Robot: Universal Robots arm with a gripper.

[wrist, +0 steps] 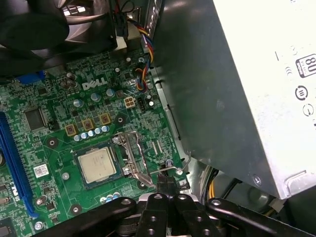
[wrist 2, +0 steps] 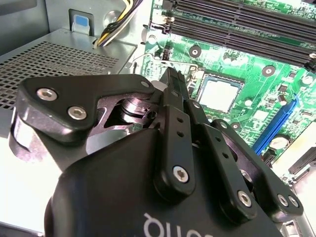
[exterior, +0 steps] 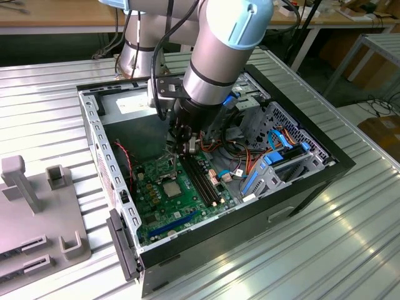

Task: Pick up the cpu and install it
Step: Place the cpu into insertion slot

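A: cpu (wrist: 97,164) sits in the socket on the motherboard (wrist: 59,143), load plate (wrist: 132,157) up. Your hand (wrist: 166,190) closed, empty, beside it.
B: Risk: fingertips clipping the lever (wrist: 174,169), jolting the chip.

White logo lettering sits on the green mobo (wrist: 94,85), plus a small white barcode sticker (wrist: 41,171). Grey PSU (wrist: 276,74) has round cert marks; gripper (wrist 2: 170,79) body has cut-off white lettering.

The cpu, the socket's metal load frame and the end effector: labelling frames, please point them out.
cpu (wrist: 97,164), first wrist view, middle of its silver top.
metal load frame (wrist: 131,158), first wrist view, its swung-open plate.
end effector (wrist: 167,186), first wrist view, between its closed fingertips.
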